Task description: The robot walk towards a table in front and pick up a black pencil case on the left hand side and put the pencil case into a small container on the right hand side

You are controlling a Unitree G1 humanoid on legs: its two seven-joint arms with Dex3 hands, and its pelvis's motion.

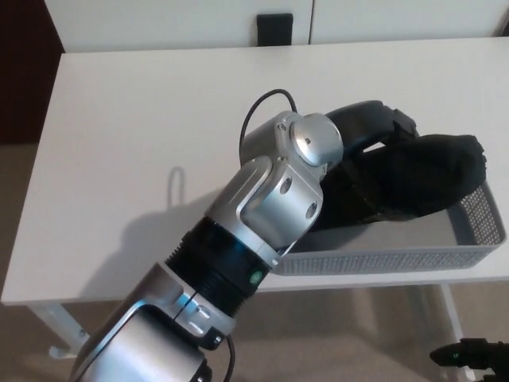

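Note:
My left arm reaches across the white table [143, 119] to its right side. The black left hand [374, 131] is shut on the black pencil case [429, 175]. The case lies tilted inside the grey mesh container [398, 259], its right end resting over the far right rim. The arm's silver wrist and elbow hide the container's left part and the case's left end. A black shape with a small green light, low at the bottom right below the table edge, looks like my right hand [469, 354]; its state is unclear.
A black box [274, 28] stands at the table's far edge against the white wall. A dark brown panel borders the table's left side. Beige floor shows under the table's near edge, with white table legs.

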